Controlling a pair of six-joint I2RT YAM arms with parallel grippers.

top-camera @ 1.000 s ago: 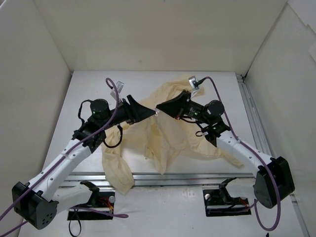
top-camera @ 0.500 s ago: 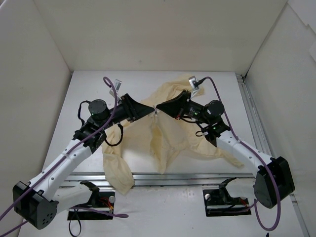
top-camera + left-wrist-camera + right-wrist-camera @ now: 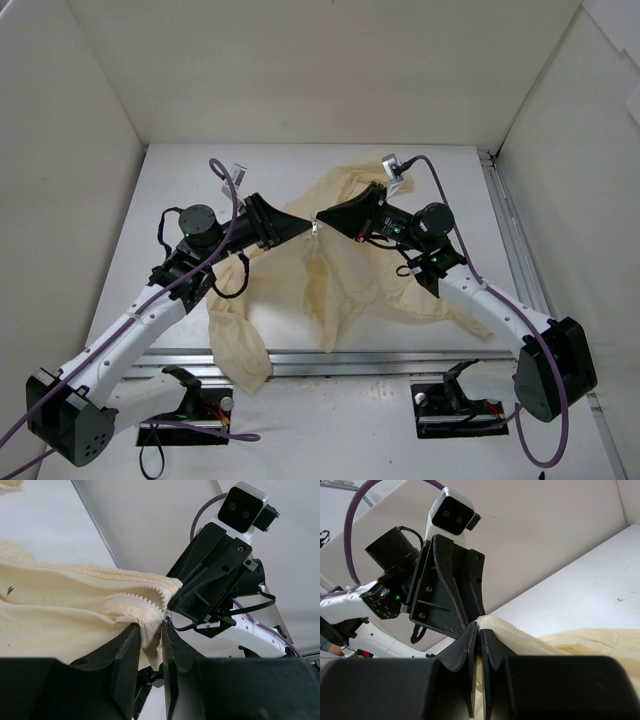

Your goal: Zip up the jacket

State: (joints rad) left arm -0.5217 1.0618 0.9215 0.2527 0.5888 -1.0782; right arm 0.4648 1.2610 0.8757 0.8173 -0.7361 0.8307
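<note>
Noting claws nearly tip to tip, we see left gripper (image 3: 303, 227) closing and right gripper (image 3: 324, 219) clenched on the wrinkled cream-yellow fabric jacket (image 3: 345, 285), which drapes down onto the white tabletop (image 3: 190, 185) between white walls (image 3: 320, 70).

a robotics lab test cell: plain white walls (image 3: 300, 70) box in a white table (image 3: 180, 180), with an aluminium rail (image 3: 400, 362) and purple cables (image 3: 440, 185).

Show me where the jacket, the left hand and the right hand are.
jacket (image 3: 345, 290): top external view, on the wrinkled cream fabric at its middle.
left hand (image 3: 150, 630): left wrist view, midway between its fingertips, where fabric lies.
right hand (image 3: 478, 631): right wrist view, midway between its fingertips.
</note>
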